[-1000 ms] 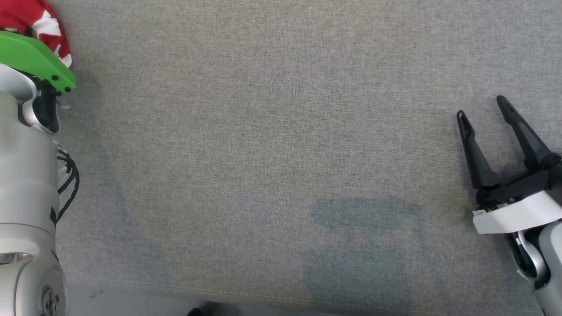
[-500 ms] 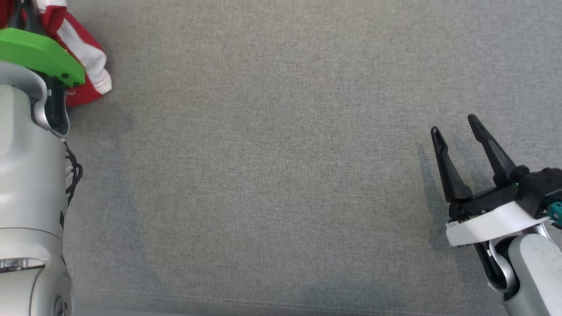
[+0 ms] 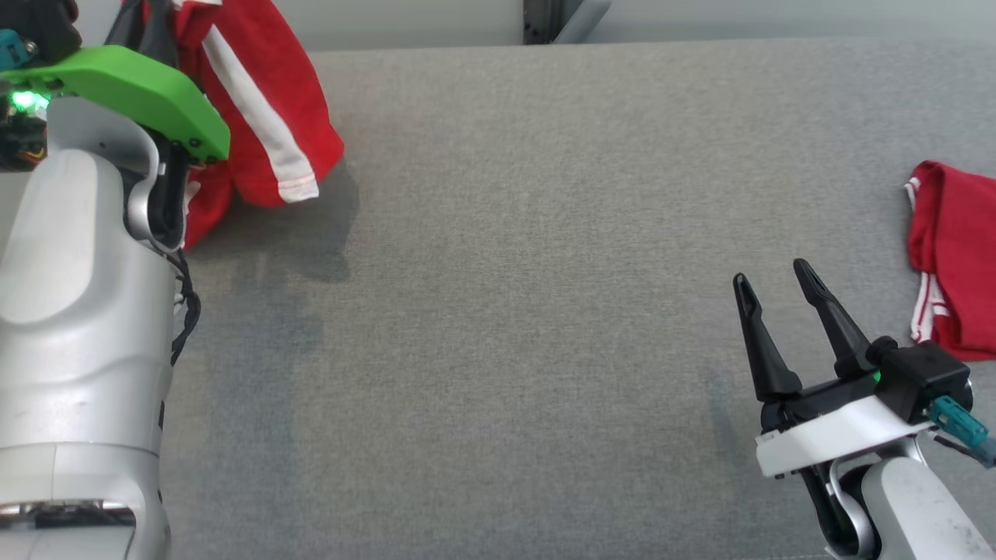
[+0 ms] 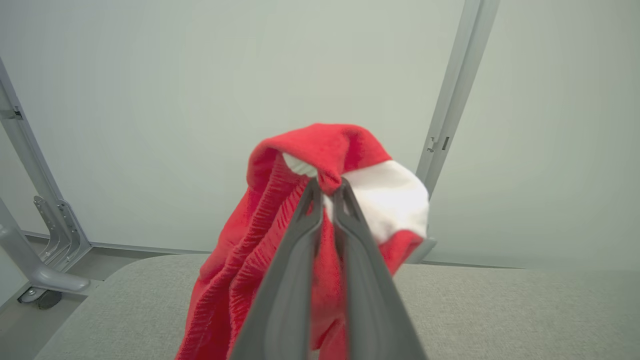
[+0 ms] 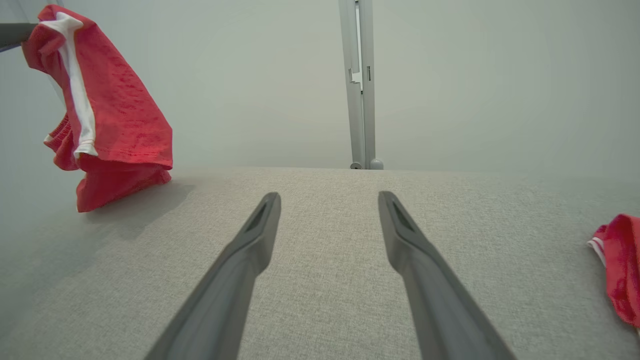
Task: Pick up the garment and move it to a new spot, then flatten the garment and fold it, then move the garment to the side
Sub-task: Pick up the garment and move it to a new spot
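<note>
Grey fabric worktop (image 3: 498, 327) is showing more of itself than a second ago (the head camera has tipped up), its far edge and a second red cloth (image 3: 953, 264) at the right edge now appearing. The red garment (image 3: 264, 101), white-striped and bunched, is hanging over the far left corner, the left gripper (image 4: 327, 192) pinching its top fold. The right gripper (image 3: 770, 272) is gaping wide, well apart from it.

I count two red garments, the hung garment (image 3: 264, 117) and the flat garment (image 3: 953, 264), two grippers, left gripper (image 4: 327, 189) and right gripper (image 3: 770, 274), two fingers (image 5: 245, 260) each, one tabletop (image 3: 506, 272)
</note>
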